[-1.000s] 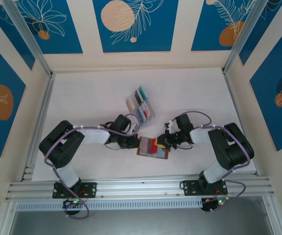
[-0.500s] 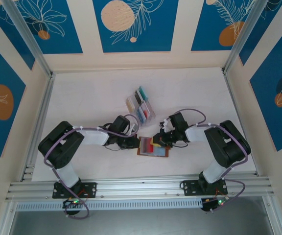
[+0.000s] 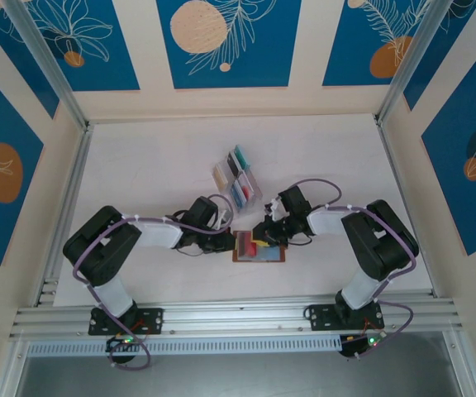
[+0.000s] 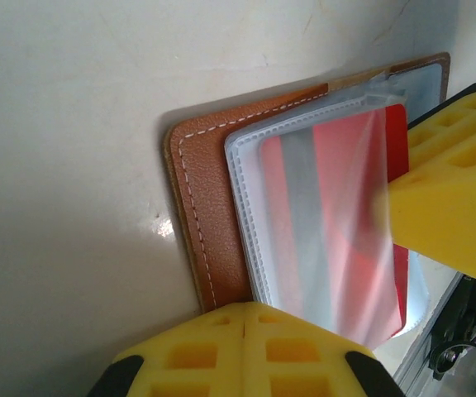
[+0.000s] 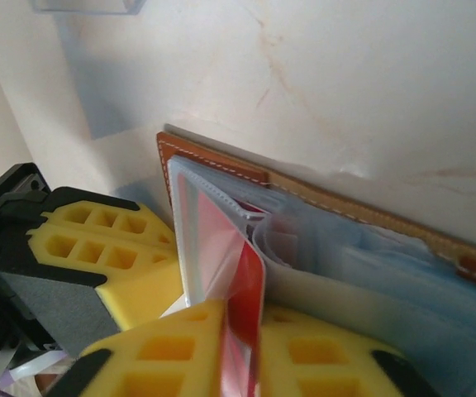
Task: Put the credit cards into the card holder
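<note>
Top external: card holder (image 3: 263,257) open flat, front-middle of table (image 3: 155,165)

Left gripper (image 4: 245,318): pads pressed together, tip at the holder's leather edge. Red card (image 4: 337,207) partway inside a clear pocket. Right gripper (image 5: 242,331): pads flank the card's free edge. Clamped or slack, cannot tell.

red card (image 4: 337,207) sleeved (blurry), card holder (image 5: 213,164) edge-cropped

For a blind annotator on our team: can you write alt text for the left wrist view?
A red card sits partway inside a clear pocket of the open brown holder on a pale table. The right tool's yellow pad meets the card's right edge; the shut left tool lies along the bottom.
</note>
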Tool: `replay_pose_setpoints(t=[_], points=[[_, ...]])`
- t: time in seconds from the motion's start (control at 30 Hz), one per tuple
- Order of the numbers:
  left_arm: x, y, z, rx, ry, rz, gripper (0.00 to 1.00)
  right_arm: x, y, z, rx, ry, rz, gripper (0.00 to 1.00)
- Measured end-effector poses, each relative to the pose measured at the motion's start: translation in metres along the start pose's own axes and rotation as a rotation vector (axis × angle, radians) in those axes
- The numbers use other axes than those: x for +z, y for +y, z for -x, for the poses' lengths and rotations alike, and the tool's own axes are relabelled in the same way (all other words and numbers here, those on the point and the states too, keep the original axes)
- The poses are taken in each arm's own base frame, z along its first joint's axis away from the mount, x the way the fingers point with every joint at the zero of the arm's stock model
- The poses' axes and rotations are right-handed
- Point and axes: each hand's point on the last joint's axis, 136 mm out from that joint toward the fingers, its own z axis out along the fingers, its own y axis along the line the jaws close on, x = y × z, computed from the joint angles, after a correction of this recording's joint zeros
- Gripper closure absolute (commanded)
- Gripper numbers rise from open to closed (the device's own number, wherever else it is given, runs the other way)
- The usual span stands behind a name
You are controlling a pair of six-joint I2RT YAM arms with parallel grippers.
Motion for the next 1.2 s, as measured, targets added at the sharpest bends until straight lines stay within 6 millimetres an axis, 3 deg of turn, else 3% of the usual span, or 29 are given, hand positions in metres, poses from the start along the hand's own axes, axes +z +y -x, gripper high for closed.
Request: replay_pose_setpoints(t=[0.13,0.3,0.6,0.87,1.03,1.2], points=[[0.000,0.000,0.000,-0.010,-0.006,-0.006,0.98,-0.006,0.001,0.000,-0.017,-0.010,-0.035,0.64],[0.001,0.000,0.000,-0.012,-0.008,-0.009,0.98,-0.013,-0.001,0.000,-0.028,-0.023,-0.087,0.60],[0.003,0.002,-0.001,-0.015,-0.002,-0.008,0.98,-0.031,-0.008,-0.004,-0.055,-0.041,-0.189,0.58],[0.003,0.002,-0.001,-0.017,-0.002,-0.013,0.98,-0.050,-0.001,0.012,-0.146,-0.104,-0.295,0.64],[0.003,0.002,-0.002,-0.018,-0.001,-0.013,0.98,-0.054,-0.009,0.015,-0.173,-0.110,-0.377,0.57],[0.004,0.003,-0.002,-0.020,0.000,-0.014,0.98,-0.053,-0.022,0.012,-0.153,-0.091,-0.432,0.56]])
